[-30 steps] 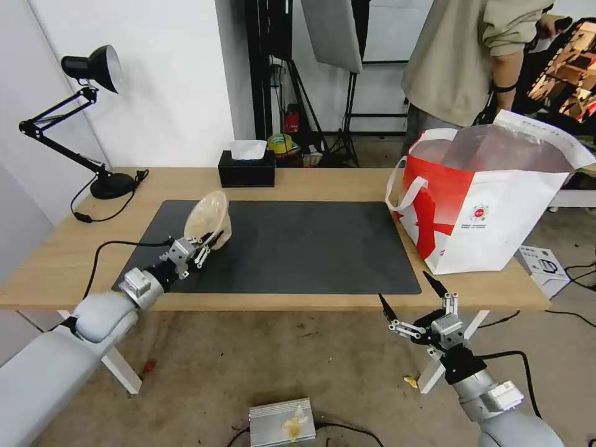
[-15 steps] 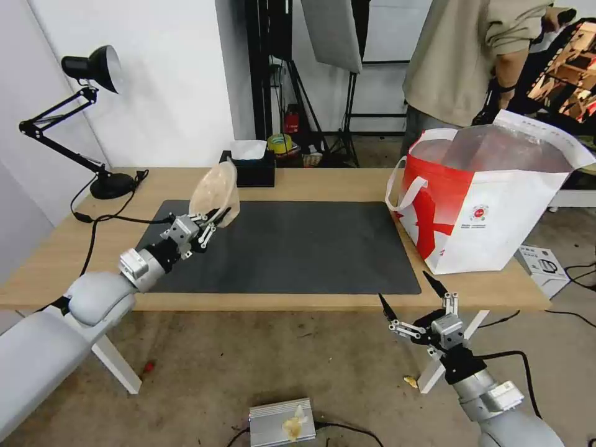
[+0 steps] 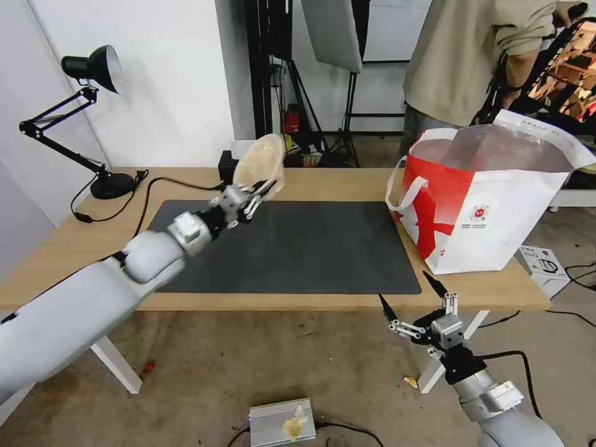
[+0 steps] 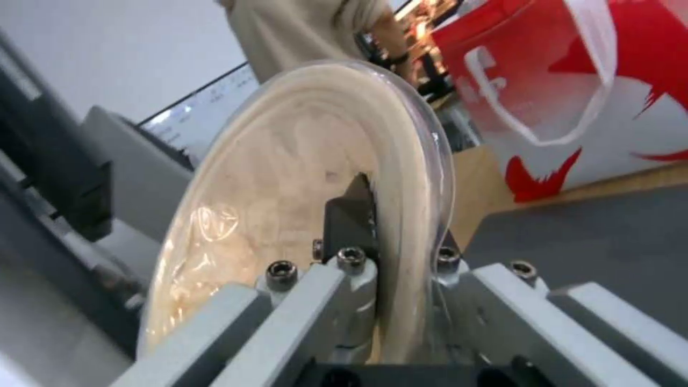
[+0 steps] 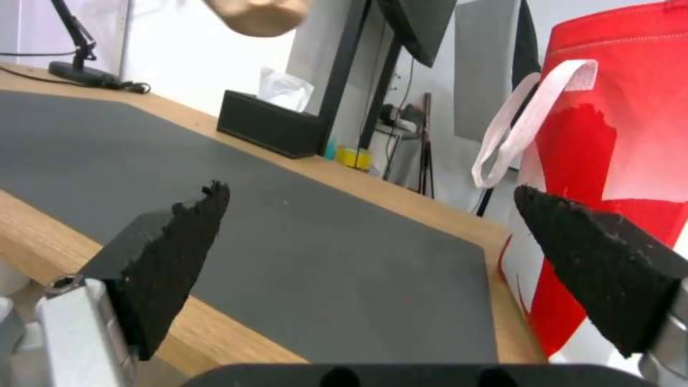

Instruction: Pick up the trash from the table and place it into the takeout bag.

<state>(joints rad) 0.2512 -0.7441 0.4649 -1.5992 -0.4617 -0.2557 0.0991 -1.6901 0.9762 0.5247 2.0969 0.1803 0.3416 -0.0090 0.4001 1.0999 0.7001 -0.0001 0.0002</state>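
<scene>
The left gripper (image 3: 259, 189) pinches the rim of the round beige bowl with a clear lid (image 3: 261, 162) and holds it tilted on its side in the air, above the far edge of the big dark grey mat (image 3: 298, 248) on the long light-wood table (image 3: 347, 180); the boxy white takeout bag with a red panel (image 3: 484, 198) stands open at the table's right end, well apart from the bowl; the right gripper (image 3: 411, 297) hangs just in front of the table's front edge, higher than its top, near the bag, its black fingers (image 5: 172, 258) spread wide and holding nothing.

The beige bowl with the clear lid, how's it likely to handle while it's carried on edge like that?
The beige bowl probably weighs little: the left end effector holds it by the rim alone, above the table. Its glossy clear lid looks slippery and thin, so it might flex or pop off. Tilted so steeply, any leftovers could shift.
</scene>
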